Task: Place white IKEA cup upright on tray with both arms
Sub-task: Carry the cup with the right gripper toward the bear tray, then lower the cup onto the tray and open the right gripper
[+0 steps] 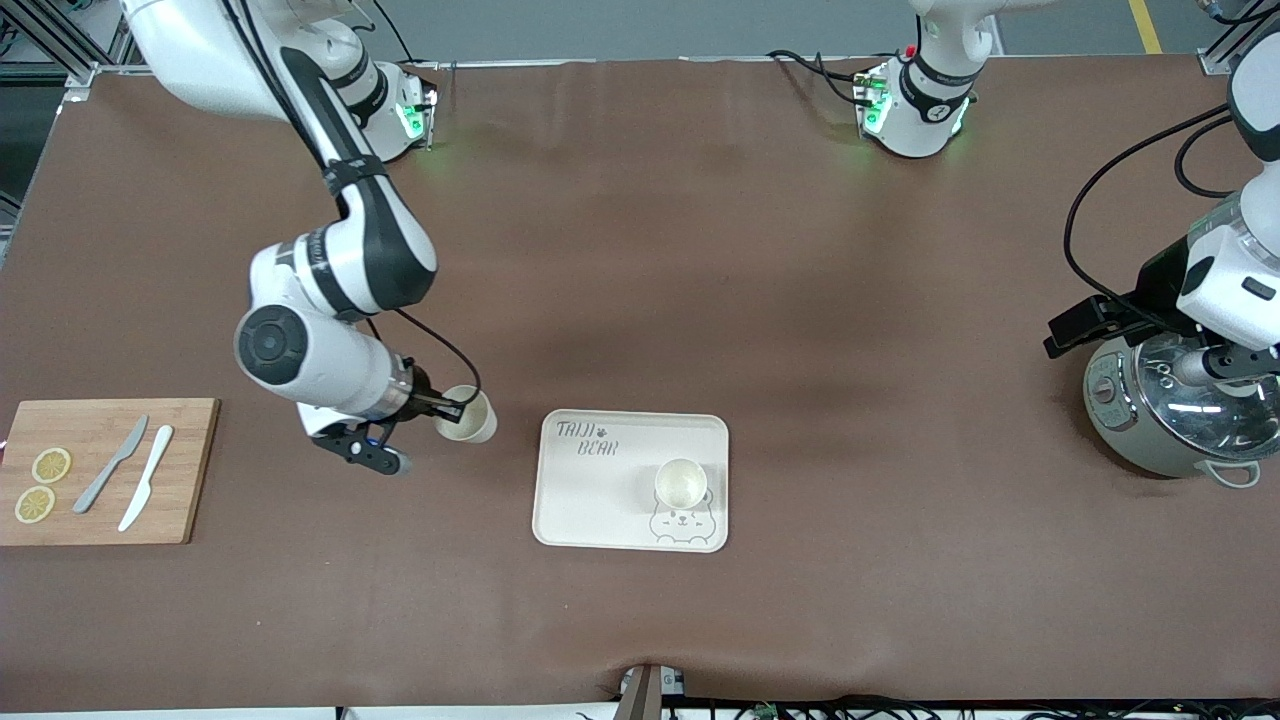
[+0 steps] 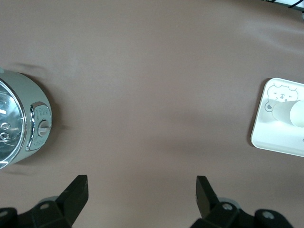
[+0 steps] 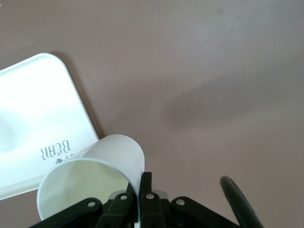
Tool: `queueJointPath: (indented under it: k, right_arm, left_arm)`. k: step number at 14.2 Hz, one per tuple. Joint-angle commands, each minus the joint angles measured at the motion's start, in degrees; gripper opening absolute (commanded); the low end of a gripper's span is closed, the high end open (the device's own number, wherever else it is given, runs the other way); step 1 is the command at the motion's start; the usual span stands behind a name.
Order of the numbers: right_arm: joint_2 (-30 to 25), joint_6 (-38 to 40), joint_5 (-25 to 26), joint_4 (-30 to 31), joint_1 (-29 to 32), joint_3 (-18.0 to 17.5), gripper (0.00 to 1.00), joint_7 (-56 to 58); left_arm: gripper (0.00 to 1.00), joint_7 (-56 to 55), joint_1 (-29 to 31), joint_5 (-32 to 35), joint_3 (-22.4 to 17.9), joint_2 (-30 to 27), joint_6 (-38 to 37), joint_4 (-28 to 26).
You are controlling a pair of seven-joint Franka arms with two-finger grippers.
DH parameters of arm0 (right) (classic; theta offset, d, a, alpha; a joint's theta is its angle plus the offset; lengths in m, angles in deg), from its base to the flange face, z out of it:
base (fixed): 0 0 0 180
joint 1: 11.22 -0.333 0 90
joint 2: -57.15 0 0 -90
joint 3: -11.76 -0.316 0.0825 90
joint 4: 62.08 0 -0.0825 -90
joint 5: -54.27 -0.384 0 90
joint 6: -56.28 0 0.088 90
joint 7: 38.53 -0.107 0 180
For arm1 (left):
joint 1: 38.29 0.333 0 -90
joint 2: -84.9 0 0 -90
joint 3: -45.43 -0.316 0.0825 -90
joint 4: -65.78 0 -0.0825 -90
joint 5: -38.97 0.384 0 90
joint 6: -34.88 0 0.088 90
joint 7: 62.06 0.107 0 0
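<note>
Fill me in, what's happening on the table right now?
The right gripper is shut on the rim of a white cup, holding it tilted over the table beside the tray, toward the right arm's end. A second cup already stands upright on the tray, by the bear drawing. The left gripper waits open over the table near the silver cooker.

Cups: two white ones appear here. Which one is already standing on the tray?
The cup beside the bear drawing stands upright on the tray. The other cup is tilted in the right gripper, off the tray.
</note>
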Motion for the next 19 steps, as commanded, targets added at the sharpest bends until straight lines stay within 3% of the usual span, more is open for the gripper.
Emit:
queueJointPath:
  k: [1,5,9,19]
  right_arm:
    - [4.75,0.05,-0.6,-5.27,-3.13,0.46,0.0,-5.36]
    - [10.12,-1.17,-0.51,-10.64,-6.65,0.46,0.0,-11.87]
    - [12.4,-6.71,-0.6,-10.74,-8.67,0.46,0.0,-15.74]
    - [15.57,-11.81,-0.51,-10.83,-10.26,0.46,0.0,-18.03]
  left_arm:
    - [1.0,1.19,0.66,-0.76,0.16,-0.18,0.83,-0.33]
    - [1.0,1.28,0.66,-0.59,0.16,-0.18,1.1,-0.33]
    - [1.0,1.19,0.66,-0.5,0.16,-0.18,1.36,-0.16]
    - [1.0,1.19,-0.22,0.2,0.69,0.7,1.62,-0.16]
